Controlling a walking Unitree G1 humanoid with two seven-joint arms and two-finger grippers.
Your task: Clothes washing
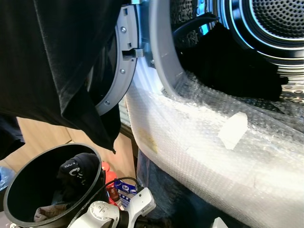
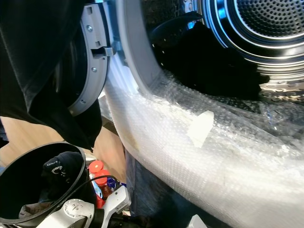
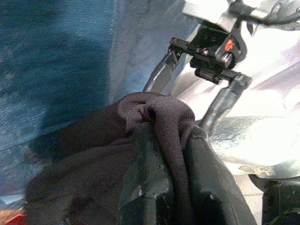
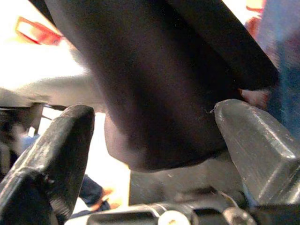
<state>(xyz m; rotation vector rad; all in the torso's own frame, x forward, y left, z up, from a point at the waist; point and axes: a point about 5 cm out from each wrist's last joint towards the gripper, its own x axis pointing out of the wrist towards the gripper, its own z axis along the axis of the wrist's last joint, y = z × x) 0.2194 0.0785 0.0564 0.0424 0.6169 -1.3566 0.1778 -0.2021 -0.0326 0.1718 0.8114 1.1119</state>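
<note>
- Right now, you look to be in the loading step: a black garment [image 1: 52,71] hangs across the upper left of the left eye view, above the black laundry basket [image 1: 28,190] at the lower left and not yet inside the washer drum [image 1: 270,23] at the upper right.
- In the left wrist view, your left gripper [image 3: 161,154] is clenched on a bunched fold of another dark garment; the fabric wraps up and over between the two fingers [image 3: 145,178] and trails off toward the left of that frame.
- In the right wrist view, your right gripper [image 4: 150,136] stands released, its fingers well apart, with a hanging part of the garment lying between them; whether cloth touches either pad I cannot tell.
- More dark clothing [image 1: 76,173] sits in the basket, so the job seems far from finished.
- Next, I judge you need to carry the garment rightward over the bubble-wrapped front [image 1: 213,156] and through the grey door seal [image 1: 164,61], keeping the trailing hem from catching on the open door [image 1: 121,71].
</note>
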